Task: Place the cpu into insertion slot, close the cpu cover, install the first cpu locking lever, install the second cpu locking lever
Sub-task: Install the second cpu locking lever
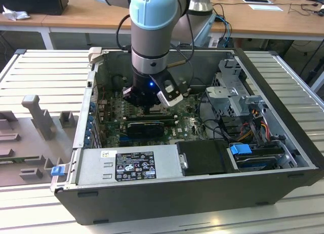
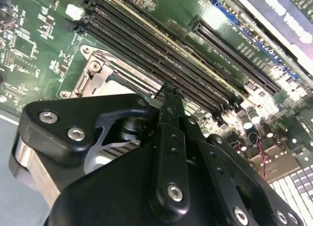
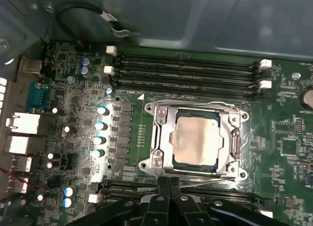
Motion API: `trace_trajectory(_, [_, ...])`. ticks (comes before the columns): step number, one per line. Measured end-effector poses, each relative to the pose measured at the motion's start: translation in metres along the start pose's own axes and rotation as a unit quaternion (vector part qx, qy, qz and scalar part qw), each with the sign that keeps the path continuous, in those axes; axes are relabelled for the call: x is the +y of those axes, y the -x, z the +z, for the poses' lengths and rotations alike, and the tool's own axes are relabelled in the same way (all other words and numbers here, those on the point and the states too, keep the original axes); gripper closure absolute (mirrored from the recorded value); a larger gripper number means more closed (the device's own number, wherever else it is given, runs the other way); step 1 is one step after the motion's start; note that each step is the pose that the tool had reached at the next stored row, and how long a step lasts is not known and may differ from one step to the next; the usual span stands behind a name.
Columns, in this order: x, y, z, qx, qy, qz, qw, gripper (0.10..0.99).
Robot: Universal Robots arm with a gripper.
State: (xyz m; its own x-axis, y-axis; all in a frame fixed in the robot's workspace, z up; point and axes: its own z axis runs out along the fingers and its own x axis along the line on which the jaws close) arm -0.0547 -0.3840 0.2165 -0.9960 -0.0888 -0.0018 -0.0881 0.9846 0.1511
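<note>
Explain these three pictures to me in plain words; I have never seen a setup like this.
The exterior view shows a grey and pale blue robot arm reaching down into an open black desktop computer case that lies on a ribbed metal table. The other two pictures come from cameras riding on the arm's wrist, looking down at the green circuit board. In the first wrist view, the small square silver-beige cpu already sits in the grey-rimmed insertion slot, with the thin grey metal cpu cover closed around it. The black gripper is shut, empty, at the slot's edge near a thin metal lever.
</note>
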Motion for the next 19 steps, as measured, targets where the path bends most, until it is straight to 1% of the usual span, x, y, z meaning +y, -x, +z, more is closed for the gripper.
trace_trajectory(2, [-0.002,-0.0034,0.0019,-0.0009,0.0103,0.0,0.9999,0.98])
trace_trajectory(3, [-0.0031,-0.0052,0.0023,-0.0012,0.0142,0.0,0.9999,0.98])
trace_trajectory(4, [-0.0045,-0.0076,0.0027,-0.0017,0.0191,-0.001,0.9998,0.98])
trace_trajectory(5, [-0.0053,-0.0092,0.003,-0.0019,0.0224,-0.001,0.9997,0.98])
trace_trajectory(6, [-0.0066,-0.0116,0.0034,-0.0024,0.0274,-0.001,0.9996,0.98])
trace_trajectory(7, [-0.0074,-0.0128,0.0038,-0.0027,0.0308,-0.001,0.9995,0.98])
trace_trajectory(8, [-0.0083,-0.0138,0.0047,-0.003,0.0348,-0.001,0.9994,0.98])
trace_trajectory(10, [-0.0096,-0.0147,0.0064,-0.0035,0.0397,-0.001,0.9992,0.98])
trace_trajectory(11, [-0.0108,-0.0151,0.0071,-0.0038,0.0434,-0.001,0.999,0.98])
trace_trajectory(12, [-0.012,-0.0155,0.0075,-0.0041,0.0475,-0.001,0.9989,0.98])
trace_trajectory(15, [-0.0139,-0.0165,0.0089,-0.0055,0.0628,-0.001,0.998,0.98])
trace_trajectory(17, [-0.0141,-0.0169,0.0105,-0.006,0.0684,-0.001,0.9976,0.98])
trace_trajectory(18, [-0.0145,-0.0171,0.0125,-0.0063,0.0719,-0.001,0.9974,0.98])
trace_trajectory(19, [-0.0148,-0.0173,0.013,-0.0065,0.074,-0.002,0.9972,0.98])
